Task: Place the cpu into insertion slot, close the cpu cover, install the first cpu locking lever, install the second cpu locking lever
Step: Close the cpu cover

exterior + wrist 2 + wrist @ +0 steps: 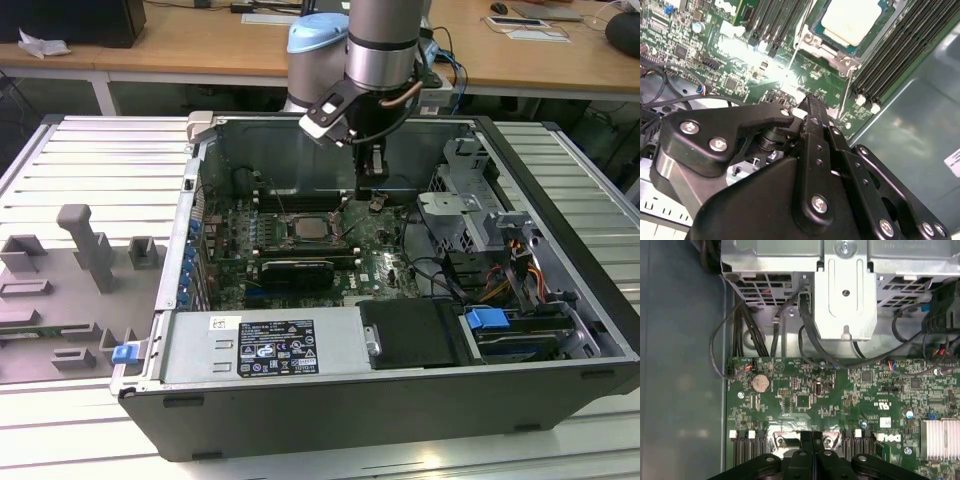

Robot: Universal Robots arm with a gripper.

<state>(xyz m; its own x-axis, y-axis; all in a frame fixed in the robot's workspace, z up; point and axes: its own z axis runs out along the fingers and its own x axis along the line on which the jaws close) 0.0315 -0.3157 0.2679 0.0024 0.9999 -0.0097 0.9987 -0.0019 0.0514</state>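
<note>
The cpu [308, 228] lies flat in the middle of the green board [385, 270], its pale metal top [850, 20] facing up; the insertion slot is hidden beneath it. The cpu cover [837, 57] rests as a dull metal frame around the chip. Thin wire levers [846, 97] run along the socket's sides; I cannot tell whether they are latched. My gripper [374, 200] hangs inside the case just off the socket, toward the exterior view's right. Its black fingers [812, 107] are pressed together, shut, with nothing visible between them [812, 435].
Long black memory slots [895, 55] flank the socket. A metal drive cage [845, 295] and black cables [807, 335] sit beyond the board's edge, a finned heatsink [940, 437] to one side. The case's walls [200, 170] surround the work. A grey fixture tray [80, 270] lies outside.
</note>
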